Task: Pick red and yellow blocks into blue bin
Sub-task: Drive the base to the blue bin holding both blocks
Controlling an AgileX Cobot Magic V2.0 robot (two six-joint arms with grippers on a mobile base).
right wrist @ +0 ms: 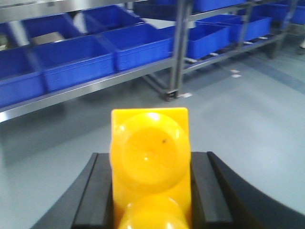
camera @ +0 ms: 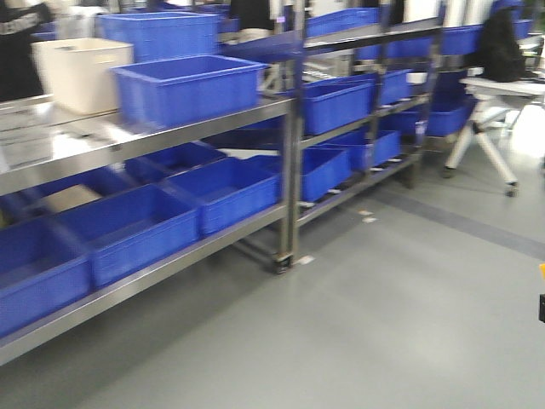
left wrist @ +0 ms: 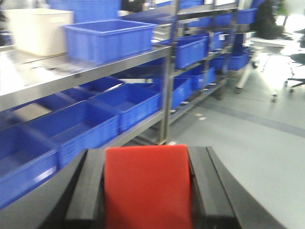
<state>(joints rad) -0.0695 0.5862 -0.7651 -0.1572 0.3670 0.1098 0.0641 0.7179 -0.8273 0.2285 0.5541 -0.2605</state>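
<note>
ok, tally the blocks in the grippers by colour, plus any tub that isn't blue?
red block: 1, in left gripper
yellow brick: 1, in right gripper
cream tub: 1
total: 3

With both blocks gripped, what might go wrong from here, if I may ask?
The shelves hold many alike blue bins; a drop may land in the wrong one.
The red block in the left gripper and the yellow brick in the right gripper are held by their sides only; a jolt may shake them loose.
An arm reaching in may strike the shelf post.
</note>
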